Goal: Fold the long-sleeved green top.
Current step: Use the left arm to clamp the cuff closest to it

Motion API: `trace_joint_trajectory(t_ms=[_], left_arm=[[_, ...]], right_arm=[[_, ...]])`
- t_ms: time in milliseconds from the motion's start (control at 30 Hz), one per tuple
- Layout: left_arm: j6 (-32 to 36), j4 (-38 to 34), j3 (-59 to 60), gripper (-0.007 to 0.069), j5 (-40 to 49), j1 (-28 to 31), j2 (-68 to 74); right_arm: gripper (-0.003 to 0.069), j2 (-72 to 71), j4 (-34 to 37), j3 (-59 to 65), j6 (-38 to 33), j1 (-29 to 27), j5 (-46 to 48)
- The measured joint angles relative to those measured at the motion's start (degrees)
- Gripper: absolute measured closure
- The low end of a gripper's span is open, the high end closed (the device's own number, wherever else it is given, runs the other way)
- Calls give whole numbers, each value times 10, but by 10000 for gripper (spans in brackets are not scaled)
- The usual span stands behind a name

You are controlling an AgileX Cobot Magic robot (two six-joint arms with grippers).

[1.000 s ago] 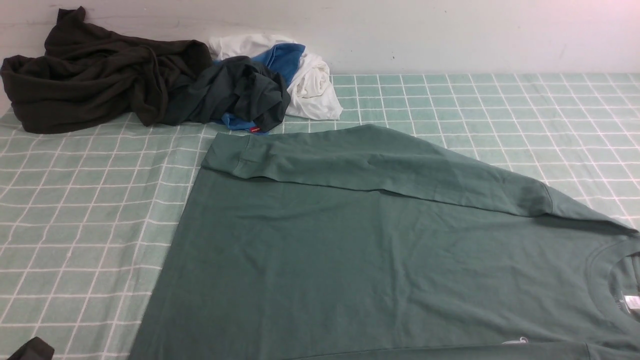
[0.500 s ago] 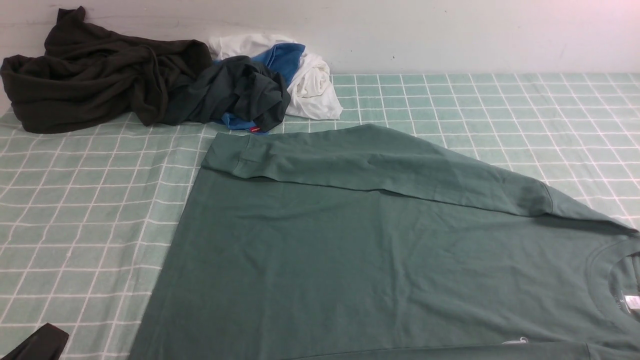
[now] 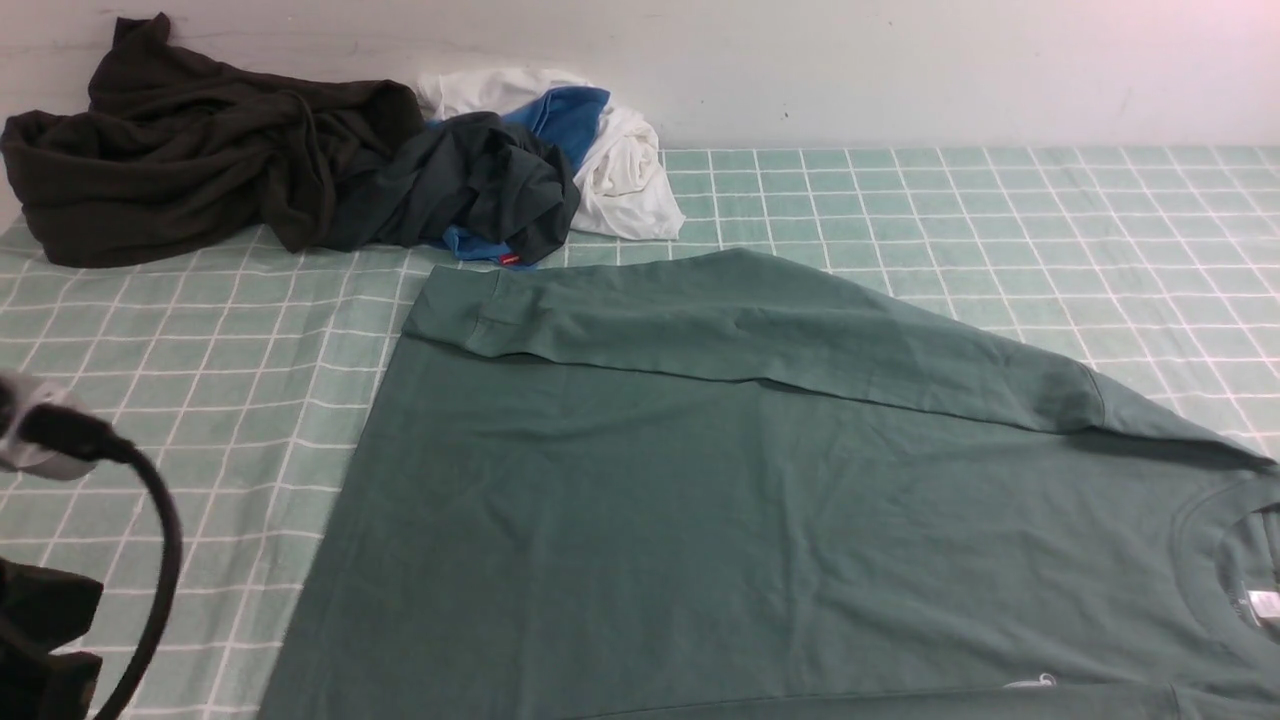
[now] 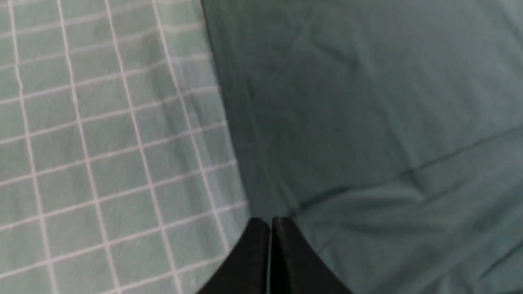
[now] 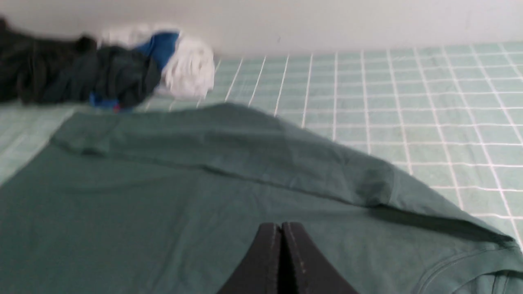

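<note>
The green long-sleeved top lies flat on the checked cloth, neck with white label at the right, hem at the left. One sleeve is folded across its far side. The left arm shows at the front left edge, beside the hem. My left gripper is shut and empty, above the top's hem edge. My right gripper is shut and empty, above the top's body; it is out of the front view.
At the back left lies a pile of clothes: a big black-brown garment, a very dark green one with a red tag, a blue one and a white one. The wall runs behind.
The left arm has risen into the front view at the bottom left, its cable and wrist now showing. The top has not moved.
</note>
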Motion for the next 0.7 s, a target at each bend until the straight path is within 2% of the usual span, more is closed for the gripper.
trace_joint_trajectory(t_ms=[67, 200, 267, 333, 533, 700], left_arm=[[-14, 45, -29, 603, 34, -50, 67], [-31, 78, -25, 508, 52, -166, 168], [-33, 82, -19, 467, 50, -188, 197], [-38, 92, -5, 345, 23, -238, 264], [-50, 126, -2, 177, -88, -270, 386], [-61, 138, -2, 165, -138, -271, 475]], right_arm=[[673, 66, -8, -55, -13, 22, 88], [673, 137, -47, -86, -10, 104, 219], [673, 148, -66, -86, -1, 124, 252], [673, 160, -117, -80, 29, 172, 286], [673, 162, -189, -74, 64, 195, 293], [673, 162, -190, -74, 69, 195, 288]])
